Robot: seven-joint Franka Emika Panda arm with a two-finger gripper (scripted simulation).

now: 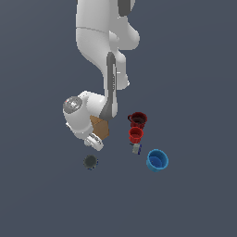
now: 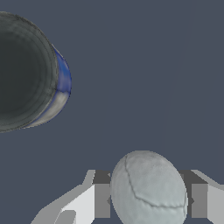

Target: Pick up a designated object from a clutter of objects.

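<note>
Gripper (image 2: 148,192) fingers (image 2: 89,201) sit on both sides of the white ball (image 2: 148,190), and they look pressed against it, so I think the ball is squeezed and held. The wrist view shows the ball right between the two pads, filling the gap. That is a good way to hold something round, because a pad on each side keeps it from rolling away.

Off to one side in the wrist view is the dark grey round thing (image 2: 24,72). It looks hollow and dark inside, with a bit of blue on its edge. It is apart from the ball, so the fingers do not bump it.

From the exterior view, the gripper (image 1: 94,141) is low, just next to the tan box (image 1: 101,126), and the ball cannot be seen there because the hand hides it. I cannot tell if the ball is off the ground yet. The dark grey round thing (image 1: 90,161) is near, just below the hand in that view. The dark-red cup (image 1: 138,119), the red cup (image 1: 135,134), the small pale block (image 1: 136,148) and the blue cup (image 1: 157,160) stand together on the exterior view's right, well apart from the hand.

I think the grab is done, and lifting straight up comes next.
</note>
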